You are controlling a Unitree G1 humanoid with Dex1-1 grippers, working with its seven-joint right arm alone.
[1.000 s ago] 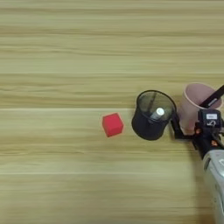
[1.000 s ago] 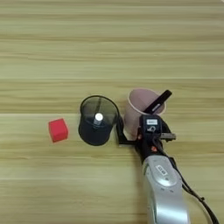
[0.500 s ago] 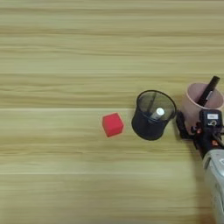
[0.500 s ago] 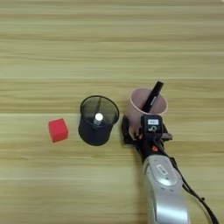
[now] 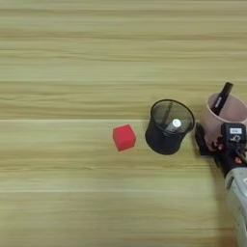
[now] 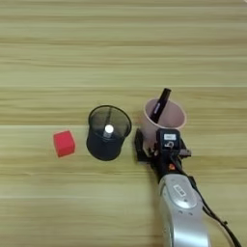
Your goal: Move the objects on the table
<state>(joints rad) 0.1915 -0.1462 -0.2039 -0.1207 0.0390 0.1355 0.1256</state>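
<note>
The pink cup (image 6: 165,117) stood just beyond the hand (image 6: 155,150), a black marker (image 6: 160,104) leaning inside it. Whether the hand was spread or pinching the cup's near wall, I could not tell. Left of the hand, a mesh pot (image 6: 107,131) held the white-ended pen (image 6: 108,129); further left lay a red cube (image 6: 63,143). A careless push would likely tip the cup, spilling the marker onto the surface (image 6: 120,58).

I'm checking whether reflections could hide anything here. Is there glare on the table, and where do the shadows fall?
Left eye view: no strong glare on the table; a soft shadow sits beside the red cube. Right eye view: the black mesh pot darkens the wood at its base, and the pink cup holding a black marker stays evenly lit.
</note>
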